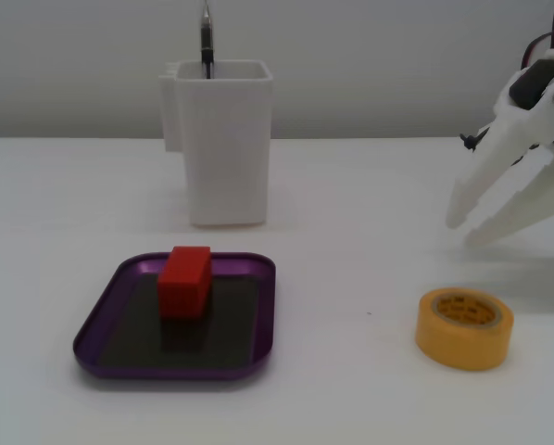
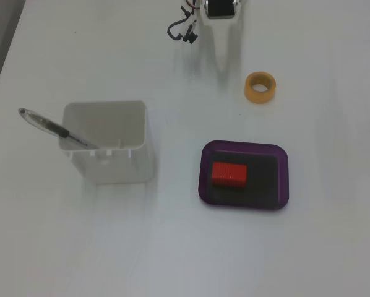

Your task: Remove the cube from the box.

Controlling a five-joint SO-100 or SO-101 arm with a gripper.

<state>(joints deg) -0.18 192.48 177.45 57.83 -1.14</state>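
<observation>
- Currently the gripper (image 1: pixel 472 227) hangs open and empty, its two white fingers spread, well away from the box (image 1: pixel 99 324) and beyond the yellow tape roll (image 1: pixel 465 327).
- Nothing of the task looks done: the cube (image 1: pixel 185 280) sits inside the box, on the dark floor, toward the end nearer the white container (image 1: pixel 223 144).
- Reaching, gripping and lifting out all remain.
- Seen from above, the cube (image 2: pixel 229 174) lies flat, its long axis along the box's (image 2: pixel 284 179) longer side.

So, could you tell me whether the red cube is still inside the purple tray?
Yes, inside. The cube rests on the dark floor of the box, toward one end, within the rim in both fixed views.
</observation>
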